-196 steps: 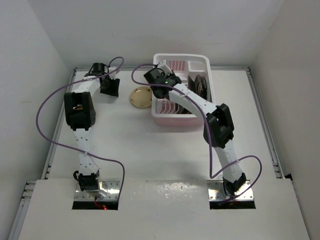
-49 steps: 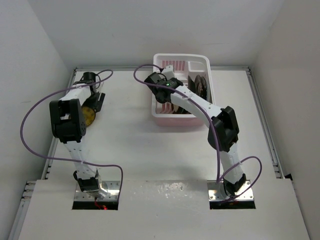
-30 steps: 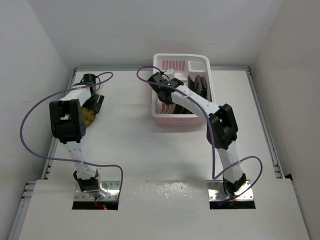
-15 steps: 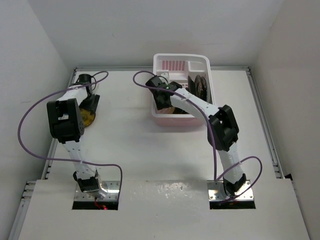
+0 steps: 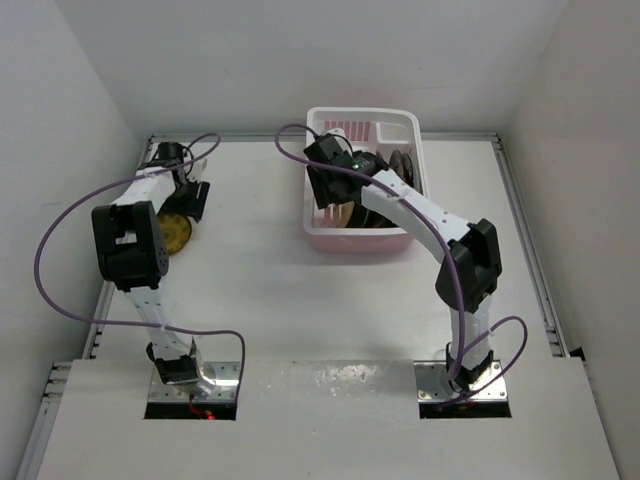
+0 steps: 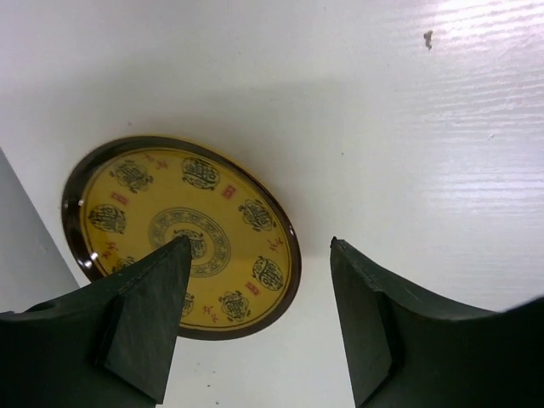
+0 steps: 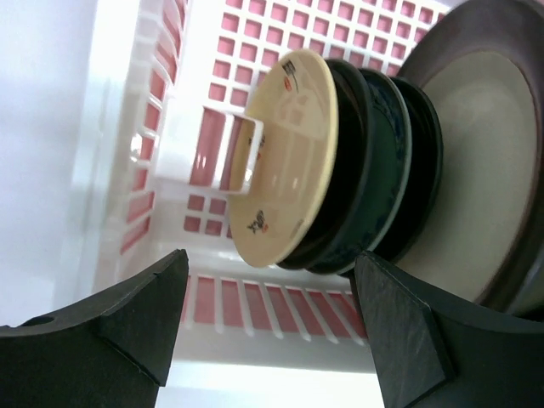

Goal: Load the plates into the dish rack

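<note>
Fingers (image 6: 144,323) spread, the left end effector (image 6: 257,246) hangs over the yellow plate (image 6: 204,204), flat on the counter (image 6: 408,127) mostly under one finger; I'd straddle its rim, then pinch.

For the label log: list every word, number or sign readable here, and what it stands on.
Yellow plate: dark medallions and small red marks, character-like, not legible.
Tan plate in the rack: dark brush marks, too blurred to read.
No other text shows.
</note>
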`<state>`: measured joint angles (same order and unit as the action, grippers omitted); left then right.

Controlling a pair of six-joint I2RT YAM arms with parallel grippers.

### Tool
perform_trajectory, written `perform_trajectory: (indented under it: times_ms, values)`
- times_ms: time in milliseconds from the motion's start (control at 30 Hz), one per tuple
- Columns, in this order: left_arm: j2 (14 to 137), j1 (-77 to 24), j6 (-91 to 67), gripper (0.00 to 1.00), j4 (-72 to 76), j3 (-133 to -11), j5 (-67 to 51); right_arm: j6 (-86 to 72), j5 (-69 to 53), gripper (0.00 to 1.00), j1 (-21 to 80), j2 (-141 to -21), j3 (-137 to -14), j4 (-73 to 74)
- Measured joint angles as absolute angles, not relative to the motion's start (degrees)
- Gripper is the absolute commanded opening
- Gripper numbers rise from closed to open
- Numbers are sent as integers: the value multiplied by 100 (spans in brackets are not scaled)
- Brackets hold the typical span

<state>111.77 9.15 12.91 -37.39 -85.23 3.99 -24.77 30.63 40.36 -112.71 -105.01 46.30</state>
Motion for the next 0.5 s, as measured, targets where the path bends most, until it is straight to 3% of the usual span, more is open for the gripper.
perform_trajectory:
  times_ms: [233, 333, 433, 500]
  values:
    - [11625, 963, 1153, 68, -3927, -8497, 416, -2366, 2867, 78, 3865, -11098, -10447, 4825]
    - [11802, 982, 1122, 60, -3986, -8523, 390, -2329, 2867, 78, 3879, -11098, -10449, 4853]
    - [11843, 985, 1083, 41, -4001, -8562, 381, -2298, 2923, 78, 3927, -11093, -10451, 4856]
    - [11880, 985, 1120, 21, -4023, -8615, 434, -2283, 2998, 78, 3977, -11072, -10447, 4849]
